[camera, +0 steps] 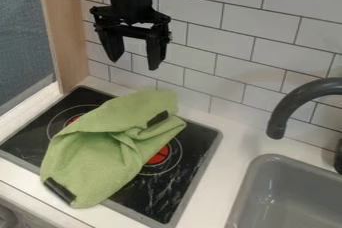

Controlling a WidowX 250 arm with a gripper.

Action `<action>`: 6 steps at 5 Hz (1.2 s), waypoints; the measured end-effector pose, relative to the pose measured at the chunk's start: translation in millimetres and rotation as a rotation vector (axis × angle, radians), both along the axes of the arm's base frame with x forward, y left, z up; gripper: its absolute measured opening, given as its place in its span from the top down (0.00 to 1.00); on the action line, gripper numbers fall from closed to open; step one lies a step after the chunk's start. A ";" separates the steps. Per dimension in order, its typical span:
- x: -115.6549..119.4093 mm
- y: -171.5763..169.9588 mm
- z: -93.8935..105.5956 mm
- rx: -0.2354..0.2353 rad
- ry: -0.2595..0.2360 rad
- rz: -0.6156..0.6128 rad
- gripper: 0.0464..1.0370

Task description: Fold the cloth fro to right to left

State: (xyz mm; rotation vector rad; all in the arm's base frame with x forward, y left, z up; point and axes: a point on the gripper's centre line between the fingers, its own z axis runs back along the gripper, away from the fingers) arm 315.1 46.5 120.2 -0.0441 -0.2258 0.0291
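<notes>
The black 2-finger gripper (135,63) hangs wide open and empty above the crumpled green fabric cloth (100,159), mostly on the flat black stove top (195,144). Best pinch its right edge (179,124) shallowly, lift, then lay it leftward.

- green cloth (100,154), rumpled and partly folded over itself
- dark patches at two ends
- lies slantwise across the black stovetop (190,174)

One cloth (97,162), two burners (159,156), one sink (287,197), one faucet (287,106)
</notes>
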 end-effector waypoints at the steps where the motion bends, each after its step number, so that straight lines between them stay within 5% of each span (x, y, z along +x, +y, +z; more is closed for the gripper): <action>1: -2.3 -1.8 -7.8 -0.011 0.028 0.000 0.04; 2: -13.8 -6.3 -14.6 -0.062 0.115 -0.003 0.04; 3: -22.4 5.6 -18.4 -0.055 0.150 0.064 0.04; 4: -50.0 11.1 -28.2 -0.010 0.199 0.193 0.04; 6: -98.1 24.2 -55.4 0.118 0.213 0.430 0.04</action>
